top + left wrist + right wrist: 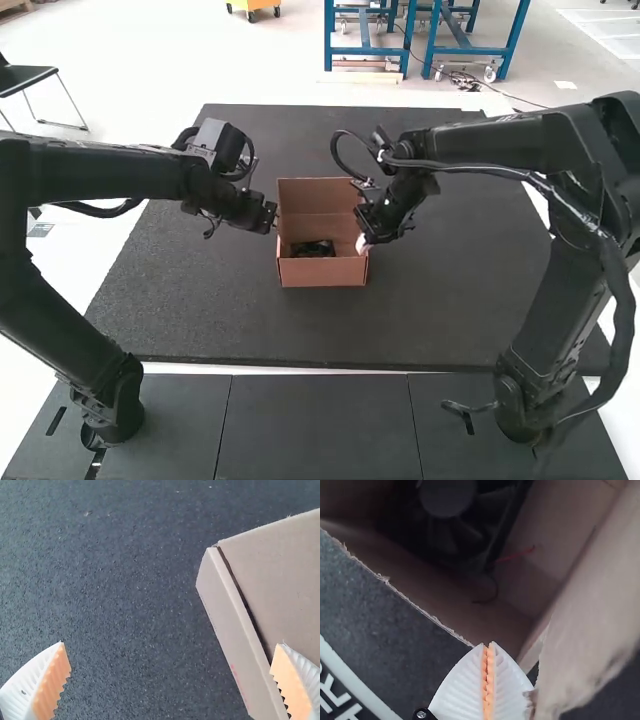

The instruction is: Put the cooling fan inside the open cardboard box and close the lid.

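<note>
Cooling fan (pixel 451 522) — black, with round hub, curved blades and thin red lead — lies inside the open cardboard box (pixel 322 271). Left gripper (pixel 268 216), at the box's 9 o'clock, is spread wide; right gripper (pixel 487 648), at its 3 o'clock rim, is pressed together on nothing.

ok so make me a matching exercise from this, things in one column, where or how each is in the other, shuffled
1 cooling fan
2 left tool
3 right tool
4 cardboard box

a shut, at the box's right wall
b on the black mat, top open
c open, at the box's left side
d lying inside the box

Pairs: 1-d, 2-c, 3-a, 4-b
</note>
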Robot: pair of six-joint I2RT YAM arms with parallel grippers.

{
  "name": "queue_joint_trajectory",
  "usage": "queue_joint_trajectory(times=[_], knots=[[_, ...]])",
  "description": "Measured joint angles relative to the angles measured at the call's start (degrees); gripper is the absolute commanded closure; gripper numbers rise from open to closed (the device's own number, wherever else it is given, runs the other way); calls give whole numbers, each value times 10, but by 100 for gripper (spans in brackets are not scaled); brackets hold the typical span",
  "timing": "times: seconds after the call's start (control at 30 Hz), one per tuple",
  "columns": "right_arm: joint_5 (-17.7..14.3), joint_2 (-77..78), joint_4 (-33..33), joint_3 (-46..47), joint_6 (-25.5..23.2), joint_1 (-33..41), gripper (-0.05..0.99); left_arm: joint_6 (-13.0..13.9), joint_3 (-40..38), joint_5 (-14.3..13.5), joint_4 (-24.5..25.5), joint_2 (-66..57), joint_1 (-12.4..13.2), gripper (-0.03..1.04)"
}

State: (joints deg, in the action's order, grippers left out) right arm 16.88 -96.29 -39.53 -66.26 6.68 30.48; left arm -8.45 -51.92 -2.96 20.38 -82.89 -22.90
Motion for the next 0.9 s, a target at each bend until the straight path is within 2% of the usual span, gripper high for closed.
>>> queue_joint_trajectory(times=[0.07,0.13,0.2,0.57,0.9], knots=[[-2,0,0,0,-3,0,40,0,0,0,4,0,0,6],[-3,0,-4,-2,-7,3,22,0,0,0,9,0,0,6],[-4,0,-16,-8,-9,8,15,0,0,0,9,0,0,6],[7,0,-87,-46,-11,24,9,0,0,0,30,27,4,6],[18,71,-142,-62,-6,24,7,0,-1,-20,40,31,52,6]])
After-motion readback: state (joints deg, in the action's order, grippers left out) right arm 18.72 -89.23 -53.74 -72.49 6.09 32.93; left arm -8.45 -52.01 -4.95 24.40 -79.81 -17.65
